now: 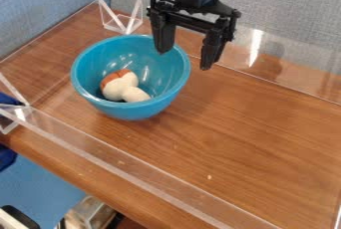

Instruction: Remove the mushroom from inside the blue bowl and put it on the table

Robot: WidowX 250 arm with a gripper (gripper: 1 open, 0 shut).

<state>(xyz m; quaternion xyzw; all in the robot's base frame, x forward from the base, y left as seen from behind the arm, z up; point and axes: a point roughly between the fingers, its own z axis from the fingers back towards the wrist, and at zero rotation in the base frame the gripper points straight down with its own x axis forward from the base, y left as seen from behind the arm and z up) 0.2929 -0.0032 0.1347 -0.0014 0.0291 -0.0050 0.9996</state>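
Camera view, single angle from above and in front: gripper (192, 50) hangs pointing down over the far right rim of the blue bowl (94, 66), jaws spread wide, nothing between them. Left finger (164, 36) sits over the bowl's back rim as seen from here, right finger (210, 52) is outside the bowl over bare wood; whether either touches the rim cannot be told from this angle. Mushroom (128, 91) is inside the bowl, lying low on the front-left part of the floor, cream cap with an orange-red patch toward the left. It is apart from the gripper, lower and to the left of the fingertips. Bowl sits on the left-centre of the table (253, 133), near the left acrylic wall but not against it. Open room: wide bare stretch of wood to the right of and in front of the bowl, running to the near wall (160, 168) and the right side. Clear low walls edge the tabletop; far wall (286, 46) runs just behind the gripper, with a clear bracket at the back left corner (123, 16). Near wall runs diagonally across the lower frame. A dark blue object (8, 102) pokes in at the left edge, too cropped to identify.
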